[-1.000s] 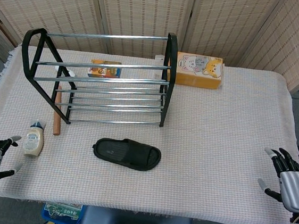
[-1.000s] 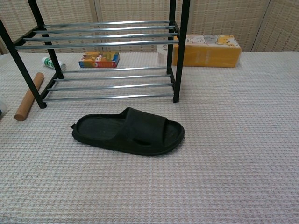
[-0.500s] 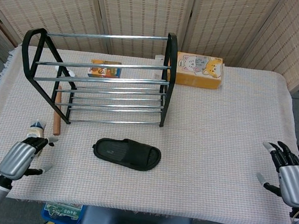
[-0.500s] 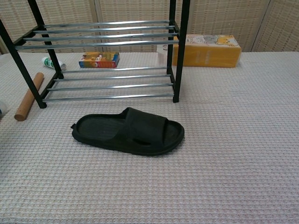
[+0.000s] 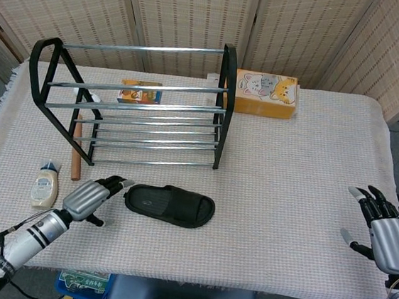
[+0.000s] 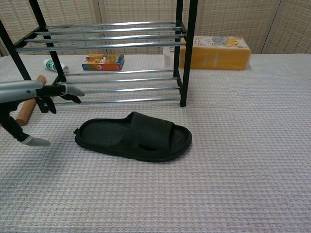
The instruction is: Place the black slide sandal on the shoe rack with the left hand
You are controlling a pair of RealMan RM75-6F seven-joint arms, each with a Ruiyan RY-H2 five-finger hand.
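left hand hovers low over the cloth-covered table with its fingers spread apart and nothing in them; in the chest view the same hand comes in from the left edge, fingertips pointing toward the middle of the table. just off those fingertips, to the hand's right, lies the black slide sandal, flat on its sole, heel end nearest the hand and not touching it as far as the head view shows. beyond the hand, further from the robot, stands the shoe rack, its chrome bars bare, black end frames upright. a wooden stick lies beyond the hand beside the rack's left foot, and a small squeeze bottle rests on the cloth just to the hand's left. behind the rack, seen through the bars, sits a small colourful box, and past the rack's right end frame a yellow tissue box with cartoon cats on top.

right hand hangs at the table's right edge, well apart from the sandal, fingers fanned and holding nothing.
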